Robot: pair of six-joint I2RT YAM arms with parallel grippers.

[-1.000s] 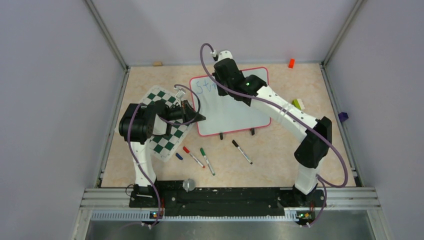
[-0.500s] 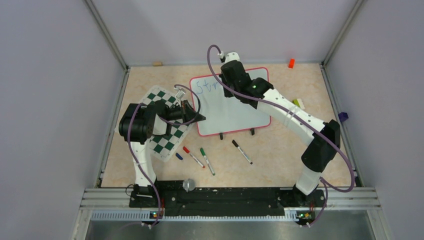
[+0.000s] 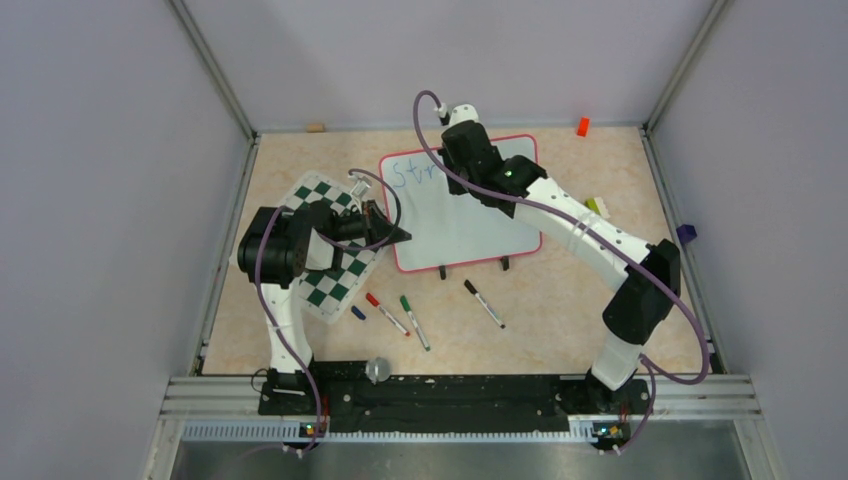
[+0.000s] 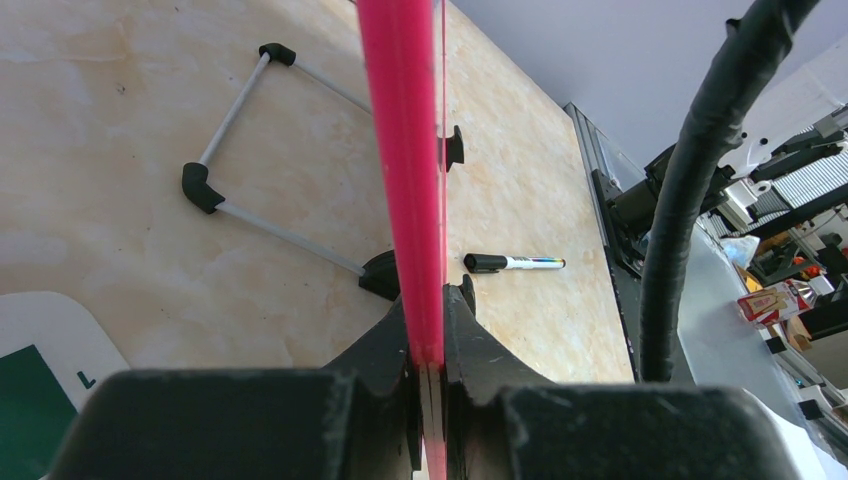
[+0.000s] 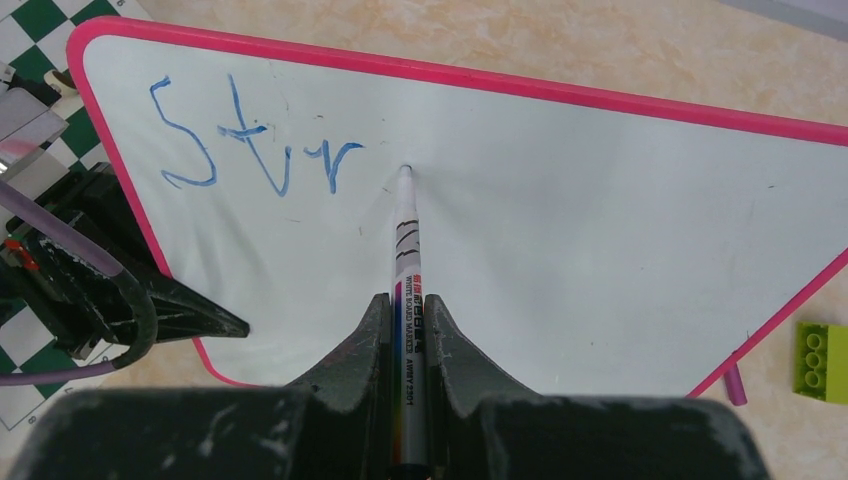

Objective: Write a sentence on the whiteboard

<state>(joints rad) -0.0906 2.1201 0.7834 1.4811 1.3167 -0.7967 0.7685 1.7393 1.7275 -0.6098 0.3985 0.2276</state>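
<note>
The whiteboard point(image 3: 465, 228), white with a red-pink frame, lies tilted at the middle of the table. My left gripper point(image 3: 404, 235) is shut on its left edge; in the left wrist view the jaws point(image 4: 430, 312) pinch the red frame point(image 4: 403, 150). My right gripper point(image 3: 462, 152) hovers over the board's top edge, shut on a white marker point(image 5: 406, 250). The marker's tip touches the board just right of the blue letters. The sentence point(image 5: 255, 150) reads "Str" at the board's upper left point(image 3: 410, 171).
A green-and-white chessboard mat point(image 3: 322, 285) lies under the left arm. Red point(image 3: 386, 313), green point(image 3: 414, 320) and black point(image 3: 484, 303) markers lie near the front. Small blocks sit around: orange point(image 3: 582, 126), lime green point(image 5: 822, 360), purple point(image 3: 685, 234).
My right gripper has slid right along the board's top line, uncovering the letters up to "r". Over the last half second it holds still. The left arm has not moved.
</note>
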